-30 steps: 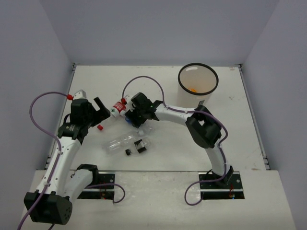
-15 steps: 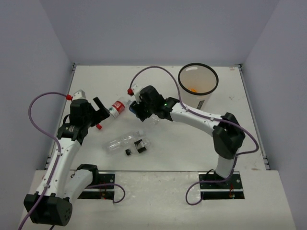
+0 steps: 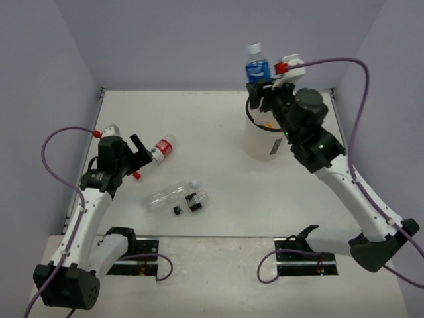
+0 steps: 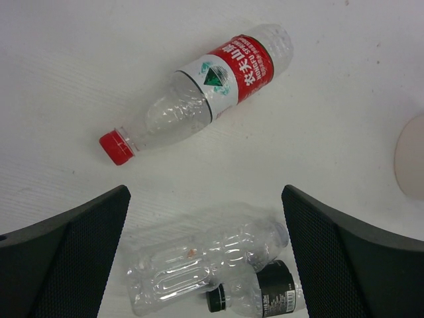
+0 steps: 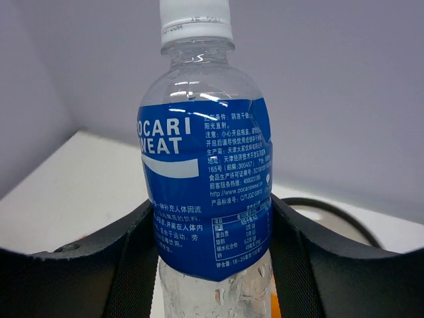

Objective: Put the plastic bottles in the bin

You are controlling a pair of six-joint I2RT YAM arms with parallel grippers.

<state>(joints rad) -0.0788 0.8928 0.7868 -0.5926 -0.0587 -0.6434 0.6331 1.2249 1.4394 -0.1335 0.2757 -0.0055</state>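
Note:
My right gripper [image 3: 260, 89] is shut on the blue-labelled bottle [image 3: 257, 66], holding it upright by its lower body high above the bin [image 3: 260, 144]. In the right wrist view the gripper [image 5: 209, 228] clamps that bottle [image 5: 202, 172], with the bin's black rim [image 5: 326, 207] behind. My left gripper [image 3: 141, 161] hangs open over the table. The red-capped bottle [image 4: 205, 86] lies just beyond its fingers [image 4: 66, 255]. A plain clear bottle [image 4: 199, 258] and a black-labelled bottle [image 4: 268, 295] lie side by side below it. All three lie on the table left of centre: red-capped [image 3: 162, 148], clear [image 3: 169, 195], black-labelled [image 3: 193, 202].
Lavender walls [image 3: 212, 40] close the table at the back and on both sides. The right arm [image 3: 351, 192] reaches from its base up over the table's right half and covers part of the bin. Something orange [image 3: 267, 123] shows inside the bin.
The right arm has lifted the blue-labelled bottle from the table's middle up and to the right, to above the bin. The left arm and the three lying bottles have stayed put.

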